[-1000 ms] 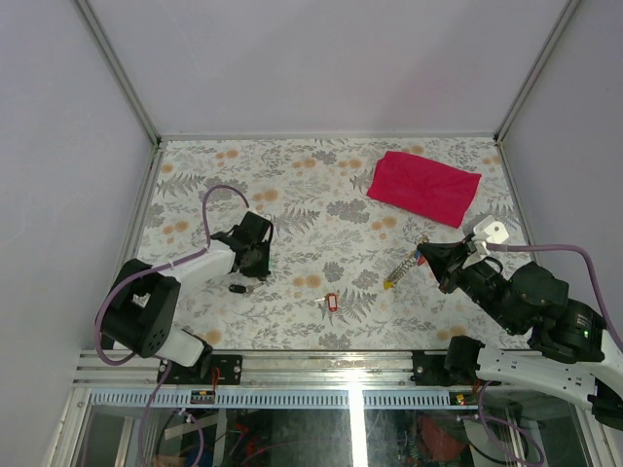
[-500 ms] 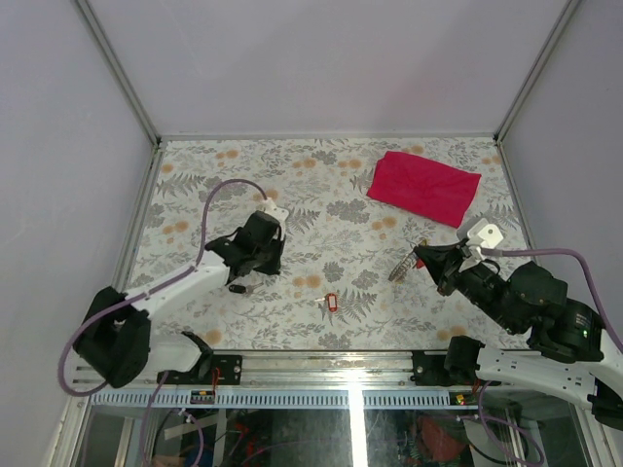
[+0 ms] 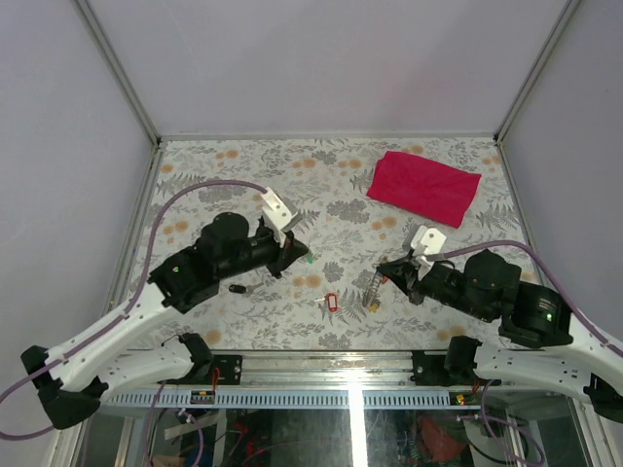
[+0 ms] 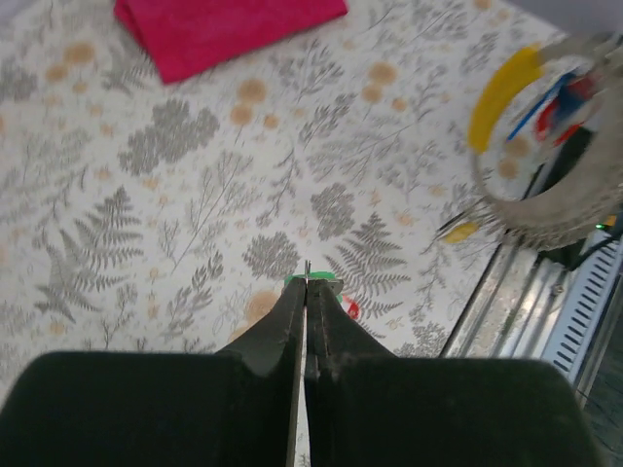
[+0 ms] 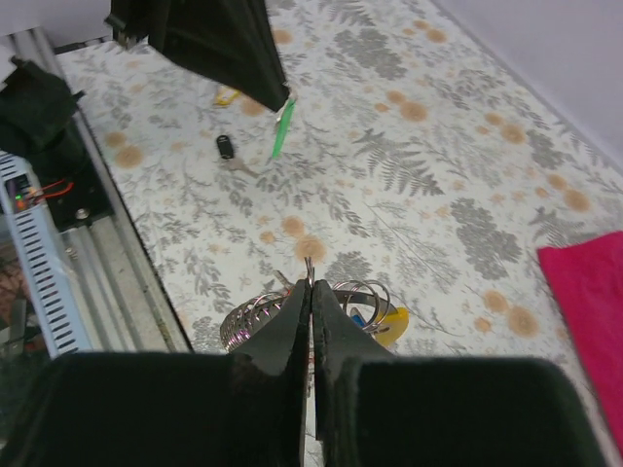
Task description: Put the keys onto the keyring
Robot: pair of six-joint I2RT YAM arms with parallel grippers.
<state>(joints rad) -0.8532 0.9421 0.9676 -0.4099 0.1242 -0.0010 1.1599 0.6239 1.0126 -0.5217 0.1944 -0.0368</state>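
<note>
Above the floral table, the left gripper is pinching a green key and the right gripper is clutching the keyring — both aloft mid-table; threading next is demanding fine alignment.

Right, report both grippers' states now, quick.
Left gripper: shut on the small green-tagged key.
Right gripper: shut on the thin silvery metal keyring with its yellow tag.

Floral table bears red cloth (far right), red-tagged key, black key.
</note>
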